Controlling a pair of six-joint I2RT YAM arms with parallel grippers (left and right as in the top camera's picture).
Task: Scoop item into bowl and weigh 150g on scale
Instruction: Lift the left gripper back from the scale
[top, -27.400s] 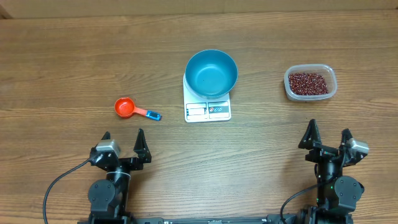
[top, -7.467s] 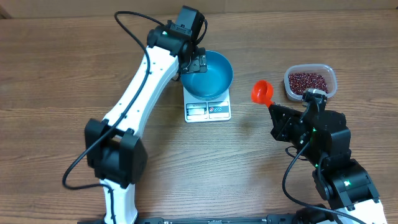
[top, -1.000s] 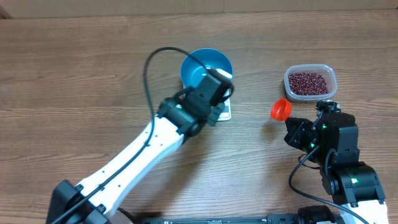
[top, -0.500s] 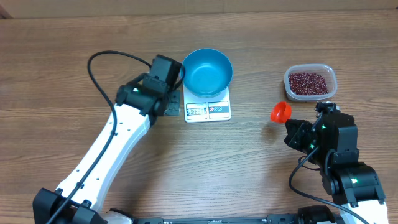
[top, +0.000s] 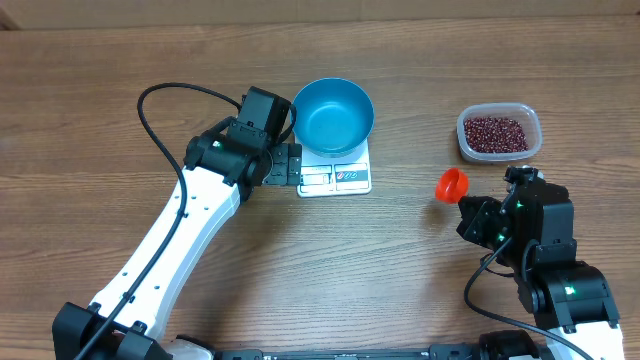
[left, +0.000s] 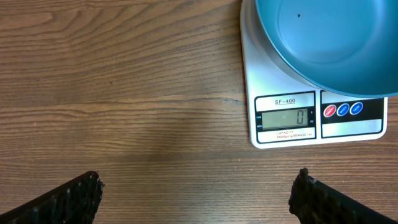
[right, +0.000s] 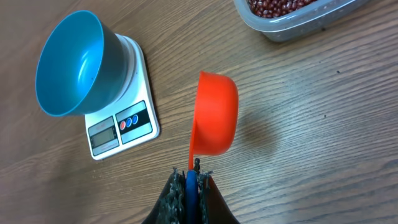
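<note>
Bowl (top: 333, 115) sits empty on zeroed scale (top: 340, 178); right gripper (right: 189, 180) clamps the empty scoop (right: 214, 115), left gripper (top: 284, 166) spread wide, beans (top: 494, 133) upper right unscooped.

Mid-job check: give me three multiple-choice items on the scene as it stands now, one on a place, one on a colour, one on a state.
1. The bowl sits: A beside the scale; B on the scale; C behind the scale.
2. The cup of the scoop is: A white; B green; C orange-red.
3. The right tool is: A open and empty; B shut on the scoop's handle; C out of view.

Answers: B, the bowl covers the scale's rear and leaves only the display strip showing. C, the overhead and right wrist views both show it orange-red. B, the right wrist view shows it pinching the handle.
</note>
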